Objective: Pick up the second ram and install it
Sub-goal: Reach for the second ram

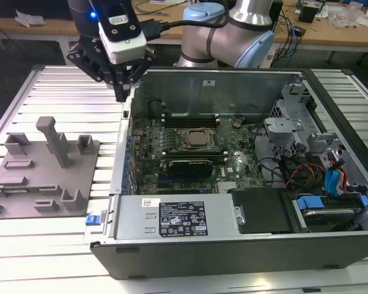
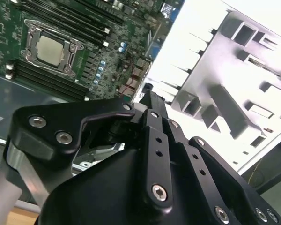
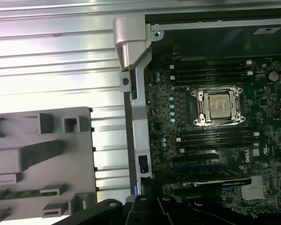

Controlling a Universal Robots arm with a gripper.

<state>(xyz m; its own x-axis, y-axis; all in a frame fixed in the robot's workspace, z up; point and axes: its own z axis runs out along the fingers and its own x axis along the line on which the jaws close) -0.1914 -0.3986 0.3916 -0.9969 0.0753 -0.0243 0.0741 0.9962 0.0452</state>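
Note:
The second ram [image 3: 18, 193] shows in the first wrist view as a thin green strip lying in a slot of the grey fixture plate [image 3: 42, 154]. My gripper [image 1: 121, 92] hangs above the back left corner of the open computer case [image 1: 233, 242], over its left wall, well apart from the ram. Its black fingers [image 2: 149, 99] come together to one tip with nothing between them, so it is shut and empty. The gripper's black links [image 3: 168, 208] edge into the first wrist view. Dark memory slots [image 3: 215, 138] run on both sides of the processor [image 3: 218, 107].
The grey fixture plate [image 1: 43, 177] lies on the ribbed table at the exterior view's left, with an upright post [image 1: 52, 141] and several small brackets. The case's metal side wall [image 1: 126, 141] stands between fixture and motherboard. Power supply [image 1: 178, 217], cables and drive bays [image 1: 319, 171] fill the case's front and right.

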